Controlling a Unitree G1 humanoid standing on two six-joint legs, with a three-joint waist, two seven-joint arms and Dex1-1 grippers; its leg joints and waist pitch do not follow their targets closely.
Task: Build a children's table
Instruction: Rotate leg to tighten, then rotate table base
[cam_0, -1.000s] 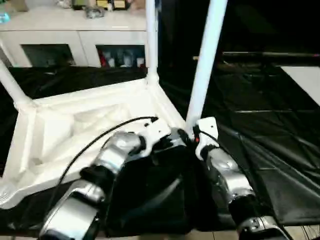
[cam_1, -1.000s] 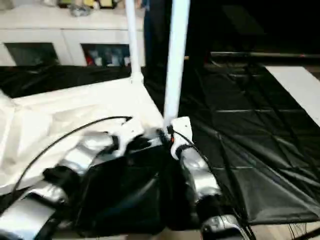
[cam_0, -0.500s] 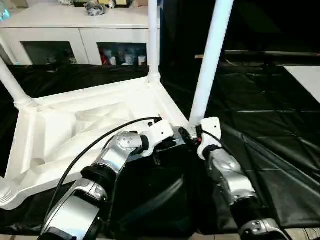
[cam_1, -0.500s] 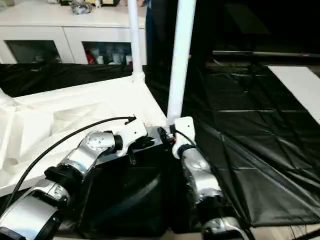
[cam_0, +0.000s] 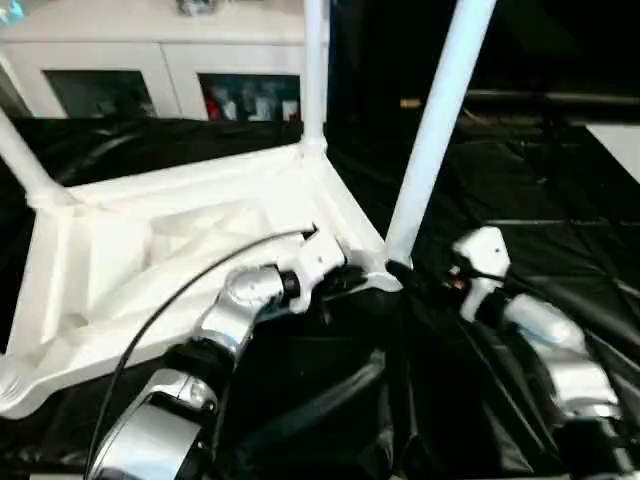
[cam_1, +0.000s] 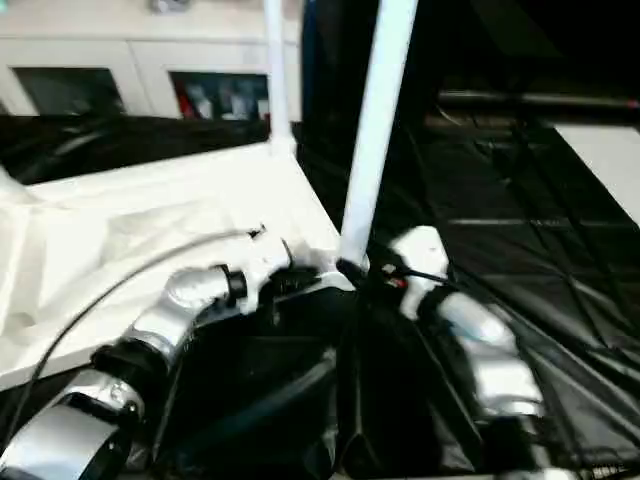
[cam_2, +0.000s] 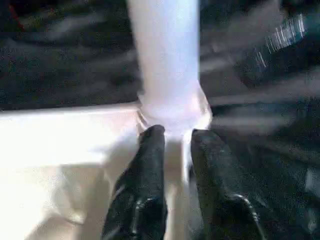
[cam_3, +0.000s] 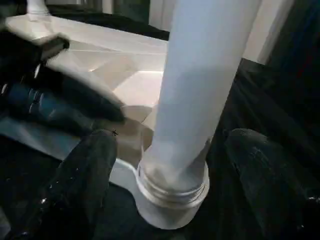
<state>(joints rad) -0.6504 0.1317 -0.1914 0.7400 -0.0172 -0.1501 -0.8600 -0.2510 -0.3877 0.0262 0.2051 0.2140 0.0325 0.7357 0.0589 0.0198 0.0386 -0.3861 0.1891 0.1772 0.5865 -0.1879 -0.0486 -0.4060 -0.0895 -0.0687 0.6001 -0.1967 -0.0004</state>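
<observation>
Near-right leg seated in corner socket. Right gripper jaws spread wide, leg between, untouched. Left gripper jaws narrowly parted at socket rim. Seating to be checked before tabletop is released.

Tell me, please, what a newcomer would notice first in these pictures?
The children's table lies upside down on the black sheet, with white legs rising from its corner sockets. The nearest leg stands in the near corner, the left gripper at its socket, the open right gripper straddling its base.
</observation>
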